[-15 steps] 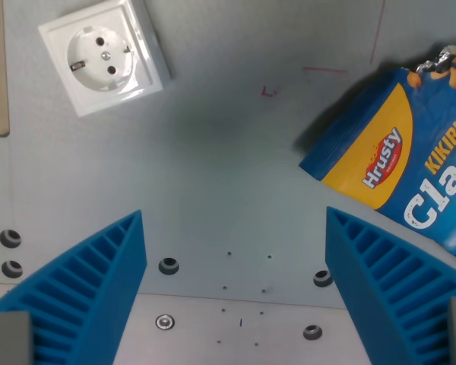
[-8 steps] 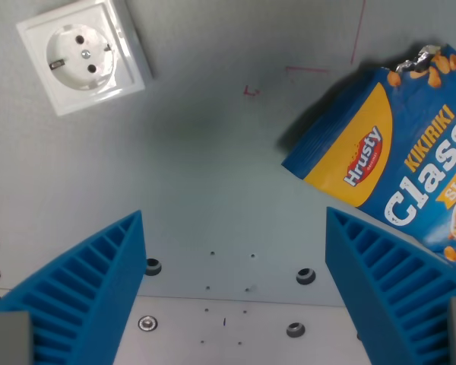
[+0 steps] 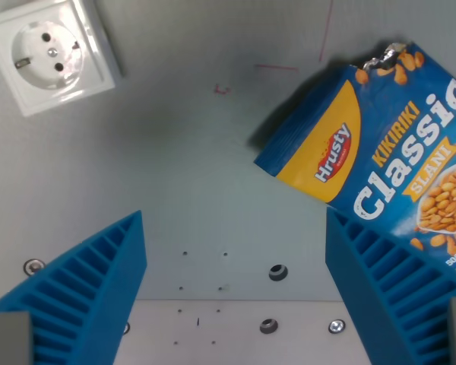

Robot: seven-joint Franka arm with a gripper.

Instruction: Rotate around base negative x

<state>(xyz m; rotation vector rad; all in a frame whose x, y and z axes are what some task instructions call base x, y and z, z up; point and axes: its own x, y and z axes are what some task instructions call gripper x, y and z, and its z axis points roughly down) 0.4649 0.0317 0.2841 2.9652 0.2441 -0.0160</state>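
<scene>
My gripper (image 3: 235, 293) is open above the grey table, with nothing between its ribbed blue fingers (image 3: 91, 285). The right finger (image 3: 387, 289) overlaps the lower edge of a blue and yellow peanut bag (image 3: 372, 152) that lies flat, tilted, on the wrist view's right. A white wall socket (image 3: 49, 57) lies at the upper left corner of the wrist view.
Thin red pen marks (image 3: 277, 68) cross the grey table (image 3: 190, 167) above the bag. Screw holes (image 3: 277, 271) and a seam to a lighter plate (image 3: 228, 334) run along the bottom.
The whole scene has shifted left in the picture, so the camera has moved right. More of the bag shows now. The fingers stand as wide apart as before.
</scene>
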